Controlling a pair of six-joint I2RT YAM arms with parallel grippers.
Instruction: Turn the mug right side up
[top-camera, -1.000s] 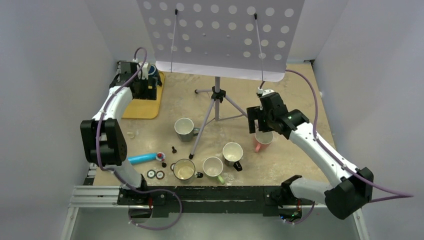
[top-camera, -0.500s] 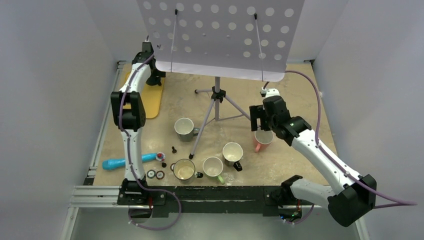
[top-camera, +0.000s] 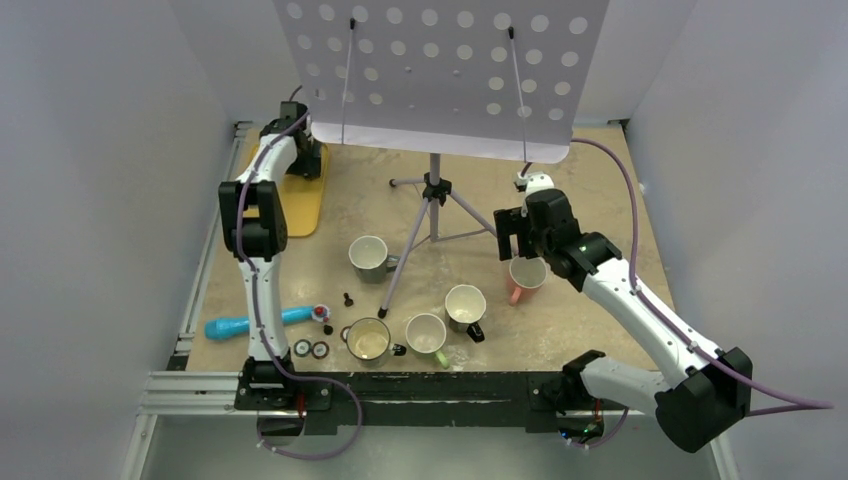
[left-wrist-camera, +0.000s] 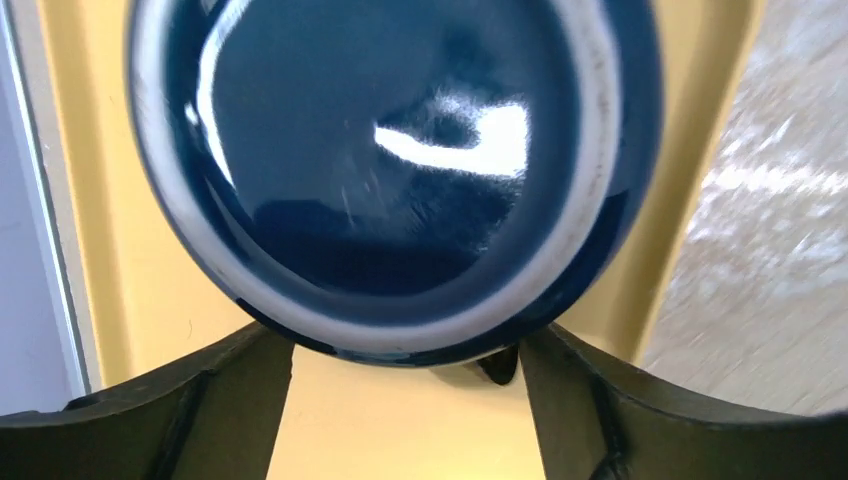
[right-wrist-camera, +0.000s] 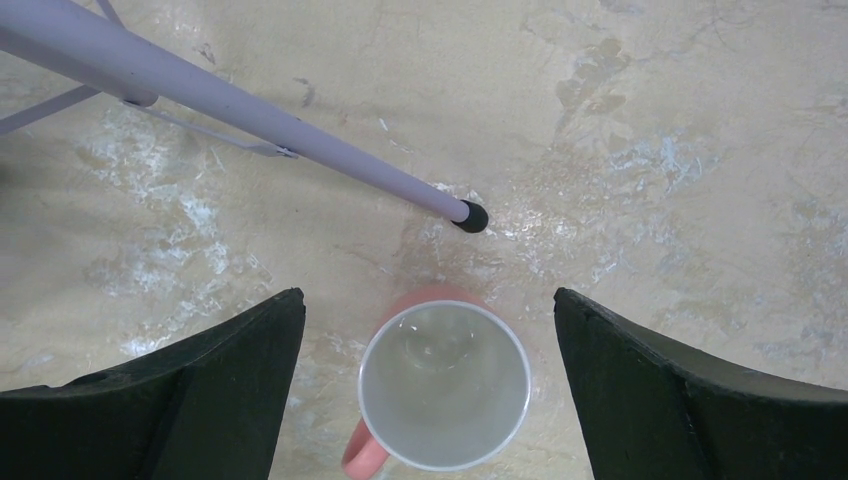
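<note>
Judging by its glossy dark-blue glaze, the mug (left-wrist-camera: 390, 170) is ceramic: stiff, fairly heavy for its size, slick under hard pads, and likely to chip if it drops onto the tray (left-wrist-camera: 400, 420). It sits on that yellow tray at the far left corner of the table, directly under the left gripper (left-wrist-camera: 402, 340), whose fingers are spread wide with the mug between them. The mug's axis stands vertical, pointing straight up at the wrist camera. The upper face shows a pale matte ring around a shallow shiny recess, and the body swells wider beyond it. I read that as the foot, so the mouth is probably down, though this close view leaves some doubt. A small dark stub at the near edge may be the handle; I cannot tell. The safest hold looks to be across the side wall below the rounded shoulder, squeezed firmly before rolling it half a turn. The right gripper (right-wrist-camera: 428, 296), also spread, hangs over a pink mug (right-wrist-camera: 445, 400) that stands mouth up.
</note>
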